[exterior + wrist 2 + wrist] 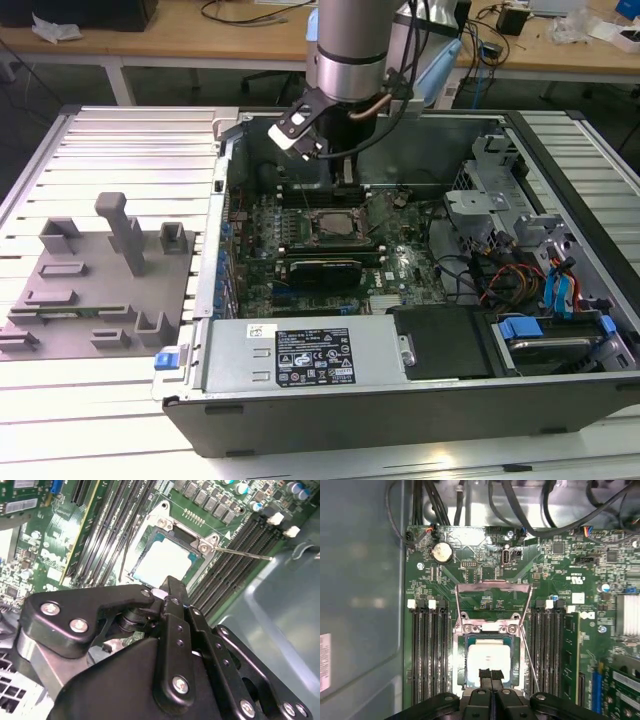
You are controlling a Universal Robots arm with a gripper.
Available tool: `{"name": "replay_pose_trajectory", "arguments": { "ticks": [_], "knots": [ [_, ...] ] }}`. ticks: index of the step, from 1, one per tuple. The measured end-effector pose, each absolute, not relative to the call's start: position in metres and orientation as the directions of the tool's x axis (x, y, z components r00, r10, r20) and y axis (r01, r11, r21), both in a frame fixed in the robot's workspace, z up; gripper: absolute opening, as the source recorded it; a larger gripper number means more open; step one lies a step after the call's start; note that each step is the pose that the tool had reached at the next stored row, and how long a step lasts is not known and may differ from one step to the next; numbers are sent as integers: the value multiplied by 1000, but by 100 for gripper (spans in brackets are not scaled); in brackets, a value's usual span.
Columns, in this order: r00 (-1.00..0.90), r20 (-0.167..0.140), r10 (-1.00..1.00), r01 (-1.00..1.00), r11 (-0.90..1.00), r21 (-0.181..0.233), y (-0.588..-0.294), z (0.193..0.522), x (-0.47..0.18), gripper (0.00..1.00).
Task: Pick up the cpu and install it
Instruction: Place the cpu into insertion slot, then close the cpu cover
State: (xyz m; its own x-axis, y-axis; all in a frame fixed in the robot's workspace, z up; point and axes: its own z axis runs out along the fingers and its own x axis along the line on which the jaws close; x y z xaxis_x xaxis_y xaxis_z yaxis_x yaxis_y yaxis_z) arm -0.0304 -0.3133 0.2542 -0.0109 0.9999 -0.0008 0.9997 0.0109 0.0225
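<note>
We see the arm point(345, 50) reaching down into the open computer case point(400, 400), over the far half of the motherboard point(400, 270), with the socket point(335, 226) just below it in the exterior view. The cpu point(489, 656) lies flat in that socket, its pale silvery top facing up and the dark socket border showing around it. In the first wrist view the gripper point(491, 674) has its two black fingertips pressed together with only a thin seam between them and nothing held, and the tips overlap the edge of the chip nearest the camera. In the second wrist view the closed tip of the gripper point(170, 589) sits over one corner of the cpu point(162, 560), most of whose top shows beyond it. We cannot tell whether the tips touch the chip or hang just above it. The metal retention frame point(492, 586) is swung open on the side of the socket away from the gripper, and the thin lever point(530, 655) stands free beside the socket. Rows of black memory slots point(427, 650) flank the socket on both sides. Right beside the case, at the exterior view's left, a grey fixture plate point(100, 290) rests on the ribbed table point(130, 140).
</note>
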Motion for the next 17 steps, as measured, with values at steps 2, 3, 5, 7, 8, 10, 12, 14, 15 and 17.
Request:
{"name": "replay_pose_trajectory", "arguments": {
  "ticks": [2, 3, 5, 7, 8, 10, 12, 14, 15, 17],
  "knots": [
    [-11, -1, 1000, 1000, 11, 23, -313, 258, -30, 11],
    [-11, -1, 1000, 1000, 11, 23, -313, 260, -30, 11],
    [-11, -1, 1000, 1000, 11, 23, -313, 260, -30, 11],
    [-11, -1, 1000, 1000, 11, 23, -313, 260, -30, 11],
    [-11, -1, 1000, 1000, 11, 23, -313, 260, -30, 11],
    [-11, -1, 1000, 1000, 11, 23, -313, 261, -30, 11],
    [-11, -1, 1000, 1000, 11, 23, -313, 261, -30, 11],
    [-11, -1, 1000, 1000, 11, 23, -313, 261, -30, 11],
    [-11, -1, 1000, 1000, 11, 23, -313, 261, -30, 11],
    [-11, -1, 1000, 1000, 11, 23, -313, 261, -30, 11]
  ]
}}
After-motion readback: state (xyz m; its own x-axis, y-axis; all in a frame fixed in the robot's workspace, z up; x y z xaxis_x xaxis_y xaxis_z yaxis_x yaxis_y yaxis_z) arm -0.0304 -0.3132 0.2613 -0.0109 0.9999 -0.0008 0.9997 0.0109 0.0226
